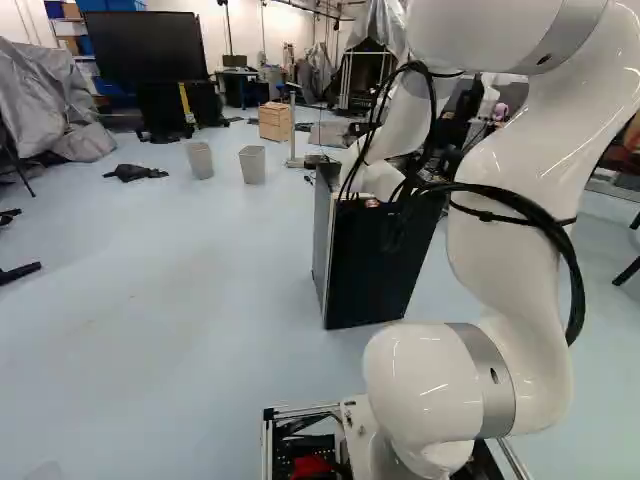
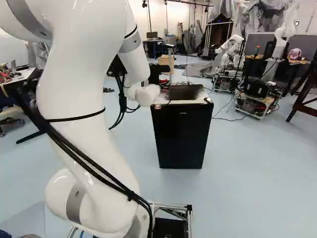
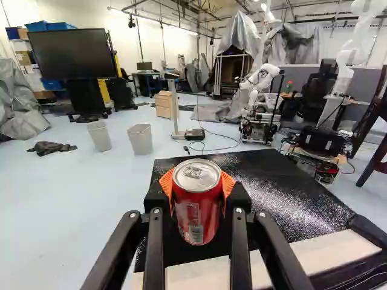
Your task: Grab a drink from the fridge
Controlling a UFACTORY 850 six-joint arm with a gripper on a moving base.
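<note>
A red drink can (image 3: 196, 202) with a silver top is upright between the orange pads of my gripper (image 3: 197, 187) in the wrist view, pressed from both sides. Behind and below the can is the dark top of the fridge (image 3: 260, 181); whether the can touches it, I cannot tell. The black fridge (image 2: 181, 136) stands ahead of the base, and its black side (image 1: 375, 260) shows in the left base view too. My arm's wrist hides the gripper's fingers in both base views.
Two grey bins (image 1: 252, 165) and a wooden drawer box (image 1: 274, 121) stand beyond the fridge. Another robot (image 2: 232, 62) stands farther back. A big black screen (image 1: 143, 47) is at the far left, and a dark cloth (image 1: 135, 172) lies on the floor.
</note>
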